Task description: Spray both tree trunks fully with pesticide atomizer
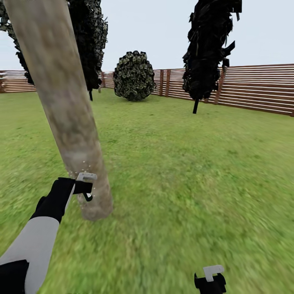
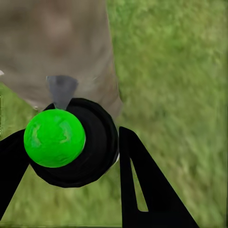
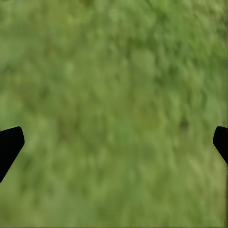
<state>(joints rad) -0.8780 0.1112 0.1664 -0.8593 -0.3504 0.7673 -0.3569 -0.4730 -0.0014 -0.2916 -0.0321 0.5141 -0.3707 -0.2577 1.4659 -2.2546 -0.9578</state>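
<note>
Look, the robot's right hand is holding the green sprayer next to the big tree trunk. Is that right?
Not quite. The left gripper holds the green sprayer next to the tree trunk, as the left wrist view shows. The right gripper is open over grass.

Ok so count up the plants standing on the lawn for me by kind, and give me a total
Thick bare grey-brown tree trunk, beside the left gripper: 1
Dark slim cypress-like trees, at least two behind the trunk and one near the fence: at least 3
Round dark bush: 1
Total: at least 5
</note>
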